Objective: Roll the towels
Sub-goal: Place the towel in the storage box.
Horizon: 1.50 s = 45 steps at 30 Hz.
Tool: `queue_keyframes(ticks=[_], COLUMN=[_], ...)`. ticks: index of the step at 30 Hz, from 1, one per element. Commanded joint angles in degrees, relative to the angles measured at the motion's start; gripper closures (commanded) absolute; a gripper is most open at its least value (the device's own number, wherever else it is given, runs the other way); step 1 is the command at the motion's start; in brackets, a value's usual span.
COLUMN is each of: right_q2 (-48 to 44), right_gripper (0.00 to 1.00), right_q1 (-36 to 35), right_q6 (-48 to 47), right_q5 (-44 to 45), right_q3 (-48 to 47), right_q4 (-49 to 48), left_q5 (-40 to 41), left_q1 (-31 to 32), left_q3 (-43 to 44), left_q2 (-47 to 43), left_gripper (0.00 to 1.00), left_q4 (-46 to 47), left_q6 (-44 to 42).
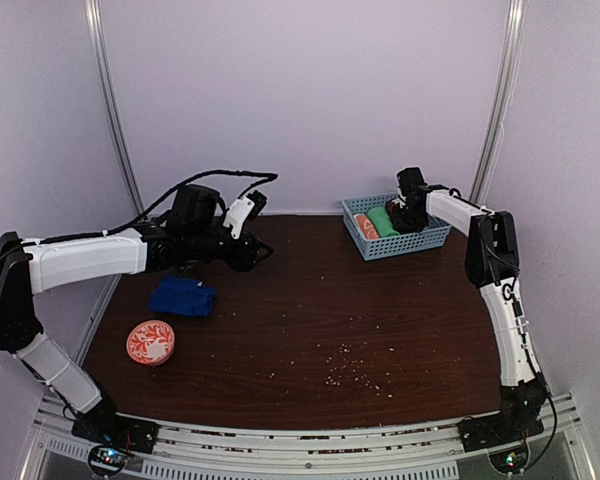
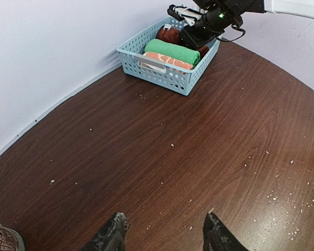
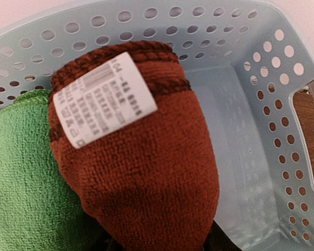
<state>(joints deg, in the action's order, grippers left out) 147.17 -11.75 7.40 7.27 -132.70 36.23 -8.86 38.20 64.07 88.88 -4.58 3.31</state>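
Status: brown towel (image 3: 146, 172) is rolled and in basket (image 3: 251, 78); can't tell if my right fingers (image 1: 410, 210) grip it. Blue towel (image 1: 183, 297) lies on counter (image 1: 380, 320), folded flat and not binned; left fingers (image 2: 214, 235) are apart and empty.

A robot lab cell: lilac walls (image 1: 310, 90) and metal poles (image 1: 118, 120) ring the desk (image 1: 310, 310), left arm (image 1: 85, 258) and right arm (image 1: 510, 320) bolted at its near edge.

Soft, even light all over, shadows only faint, a pale sheen on the dark worktop (image 2: 282, 209) low right in the left wrist view, its far edge bowed by the lens, overhead a touch grainy, and up close the label (image 3: 102, 97) on the rust-brown towel (image 3: 152, 183) smeared out of focus.
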Motion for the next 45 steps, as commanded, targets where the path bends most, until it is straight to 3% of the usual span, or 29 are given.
queue_keyframes(ticks=[1,15,45], right_q2=[0.5,-1.8,-10.4], right_gripper=[0.58,0.43,0.4], right_q1=[0.1,0.2,0.8], right_q6=[-0.9,-3.7,-6.8], right_q5=[-7.5,-3.5,-4.9], right_q3=[-0.4,0.2,4.4], right_q4=[0.6,1.7,5.0], left_q5=[-0.8,-1.2,-1.6], left_q1=[-0.3,-0.2,-0.3], left_q3=[1.2,1.3,1.5], left_q2=[0.5,0.7,0.9], left_gripper=[0.49,0.49,0.49], left_q4=[1.1,0.9,0.7], left_q6=[-1.0,-1.1,-1.4])
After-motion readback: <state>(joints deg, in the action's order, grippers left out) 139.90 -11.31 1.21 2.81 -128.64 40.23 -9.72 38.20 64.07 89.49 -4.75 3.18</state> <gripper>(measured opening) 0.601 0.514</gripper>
